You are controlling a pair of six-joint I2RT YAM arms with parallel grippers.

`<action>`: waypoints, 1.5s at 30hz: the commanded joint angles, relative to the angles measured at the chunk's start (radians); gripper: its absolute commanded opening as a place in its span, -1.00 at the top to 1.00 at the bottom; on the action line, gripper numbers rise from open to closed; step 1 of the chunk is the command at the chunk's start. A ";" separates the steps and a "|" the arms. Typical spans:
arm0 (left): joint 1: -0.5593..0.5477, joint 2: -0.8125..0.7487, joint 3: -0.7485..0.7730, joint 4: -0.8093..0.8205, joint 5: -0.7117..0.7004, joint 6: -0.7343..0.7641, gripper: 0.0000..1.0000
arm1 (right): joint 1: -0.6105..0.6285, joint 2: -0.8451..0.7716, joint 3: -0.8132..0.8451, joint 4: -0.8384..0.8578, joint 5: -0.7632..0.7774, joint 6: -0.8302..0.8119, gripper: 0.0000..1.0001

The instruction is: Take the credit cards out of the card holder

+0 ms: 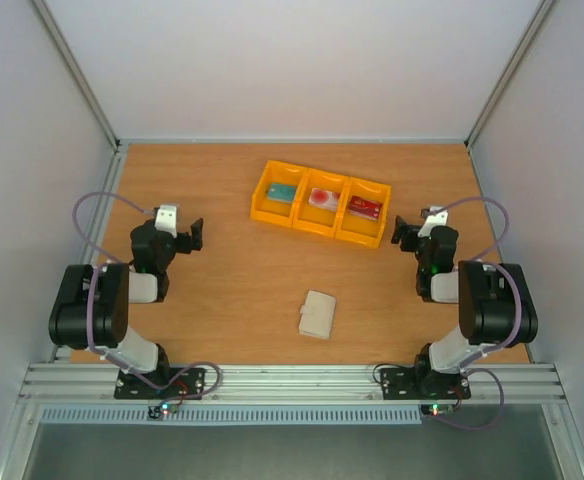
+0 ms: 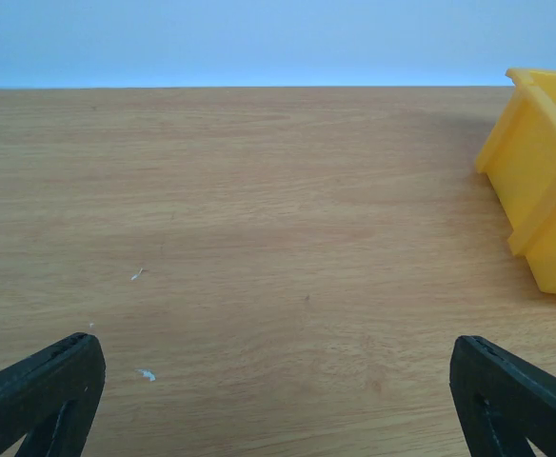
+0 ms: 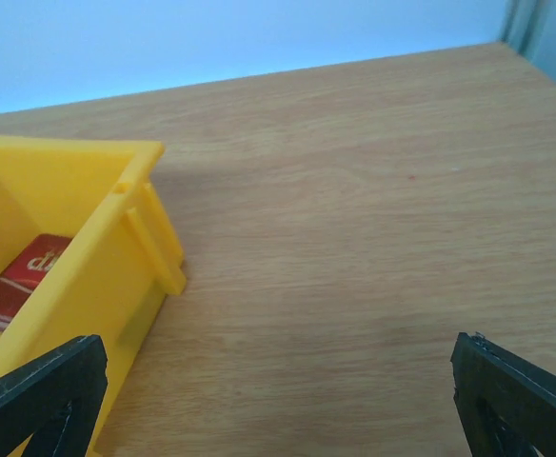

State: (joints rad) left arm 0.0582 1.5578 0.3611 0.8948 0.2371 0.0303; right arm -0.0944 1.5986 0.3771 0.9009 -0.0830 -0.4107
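From above, the card holder (image 1: 318, 314) lies flat on the wooden surface (image 1: 232, 290), cream side up, near the front edge and roughly midway between the two arms. Nothing touches it. Farther back stands a yellow tray (image 1: 297, 216) with three compartments. A teal card (image 1: 282, 192) is in the left one, a pink-and-white card (image 1: 323, 199) in the middle one and a dark red card (image 1: 364, 208) in the right one. All three cards are well apart from the holder. The left end effector (image 1: 194, 234) sits left of the tray and the right end effector (image 1: 404, 232) just beside the tray's right end. Both point inward and are clear of everything.

The left wrist camera shows that end effector's black fingers (image 2: 40, 390) spread wide at the bottom corners, with only bare wood between them. A corner of the yellow tray is at the right edge. The holder is out of this view.

The right wrist camera shows its fingers (image 3: 511, 395) just as wide and gripping nothing. The tray's end wall is at the left, and part of the dark red card is visible inside it.
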 commanded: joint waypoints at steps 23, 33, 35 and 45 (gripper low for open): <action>0.038 -0.216 0.741 -1.354 0.088 0.124 -0.99 | 0.560 -0.301 0.795 -1.687 0.211 0.253 -0.99; 0.038 -0.321 0.904 -1.707 0.113 0.255 -0.99 | 1.074 0.156 1.103 -2.233 0.439 0.514 -0.99; 0.038 -0.325 0.895 -1.722 0.148 0.254 -0.99 | 1.090 0.194 1.101 -2.218 0.399 0.537 -0.99; 0.038 -0.265 0.866 -1.738 0.197 0.219 -0.99 | 1.127 0.321 1.058 -2.151 0.344 0.587 -0.99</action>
State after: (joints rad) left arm 0.0944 1.2659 1.2430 -0.8207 0.3992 0.2623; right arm 1.0164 1.8626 1.4487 -1.2560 0.2687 0.1387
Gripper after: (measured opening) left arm 0.996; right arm 0.995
